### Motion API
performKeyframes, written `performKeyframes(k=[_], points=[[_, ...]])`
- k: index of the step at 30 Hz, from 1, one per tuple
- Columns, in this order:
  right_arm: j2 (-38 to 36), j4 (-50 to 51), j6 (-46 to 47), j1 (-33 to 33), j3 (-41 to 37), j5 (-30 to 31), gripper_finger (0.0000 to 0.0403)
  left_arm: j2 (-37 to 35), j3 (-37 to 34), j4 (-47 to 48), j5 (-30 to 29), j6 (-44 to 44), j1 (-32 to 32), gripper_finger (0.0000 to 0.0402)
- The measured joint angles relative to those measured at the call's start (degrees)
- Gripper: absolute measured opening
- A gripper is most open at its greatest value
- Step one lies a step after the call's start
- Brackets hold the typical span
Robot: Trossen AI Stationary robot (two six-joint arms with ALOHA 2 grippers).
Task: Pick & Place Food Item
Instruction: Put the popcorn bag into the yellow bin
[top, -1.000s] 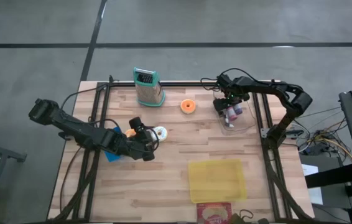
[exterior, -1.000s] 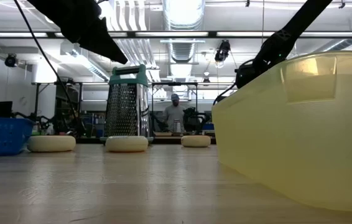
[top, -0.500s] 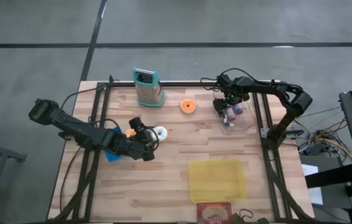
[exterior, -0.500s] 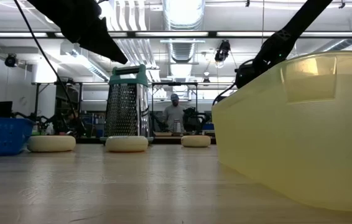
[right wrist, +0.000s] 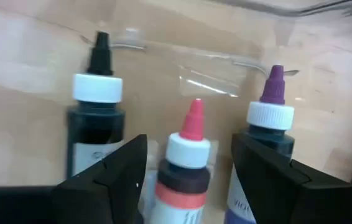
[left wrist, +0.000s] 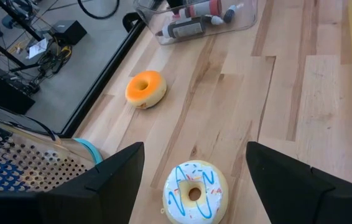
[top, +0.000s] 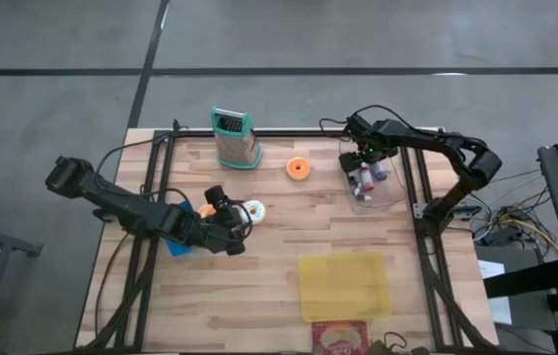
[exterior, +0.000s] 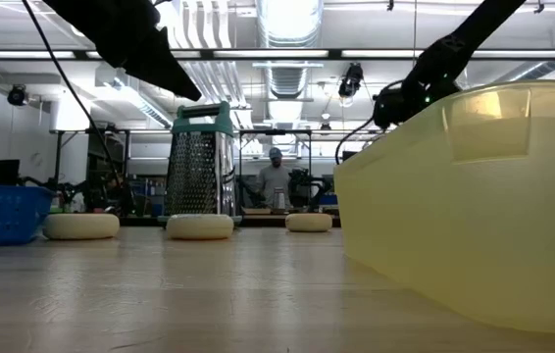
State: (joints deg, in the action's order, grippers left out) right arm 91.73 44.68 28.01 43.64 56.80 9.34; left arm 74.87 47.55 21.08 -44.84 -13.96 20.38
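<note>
While the left tool (left wrist: 191,163) hangs wide open w/ nothing held high above the white sprinkled donut (left wrist: 195,191) mid-surface (top: 269,286), the right tool (right wrist: 188,163), fingers parted and empty, sits over three bottles (right wrist: 187,158) in the clear bin (top: 378,195); orange donut (top: 300,169) lies between.

Bare wood (top: 289,222) through the table's middle, from the sprinkled donut (top: 253,211) at 9 o'clock across to the clear bin (top: 380,197) at 2 o'clock. Grater (top: 234,139) stands upright at 11, orange donut (top: 300,169) just beside it at 12; a passable gap between them. Yellow tub (top: 345,286) blocks 5 o'clock. Three capped bottles (right wrist: 187,163) crowd the bin, little room between. Blue basket (top: 178,244) sits under the left arm at 9.
</note>
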Motion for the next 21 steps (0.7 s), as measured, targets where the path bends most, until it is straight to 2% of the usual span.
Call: performKeyframes(k=[12, 21], points=[[-12.42, 0.03, 3.22, -1.55, 0.07, -0.74, 0.0226, 0.0, 0.0, 0.01, -0.02, 0.42, 0.01, 0.0287], [-22.14, -0.32, 3.53, -9.41, 0.09, -0.81, 0.0226, 0.0, 0.0, 0.02, -2.0, 0.4, 0.0, 0.0287]])
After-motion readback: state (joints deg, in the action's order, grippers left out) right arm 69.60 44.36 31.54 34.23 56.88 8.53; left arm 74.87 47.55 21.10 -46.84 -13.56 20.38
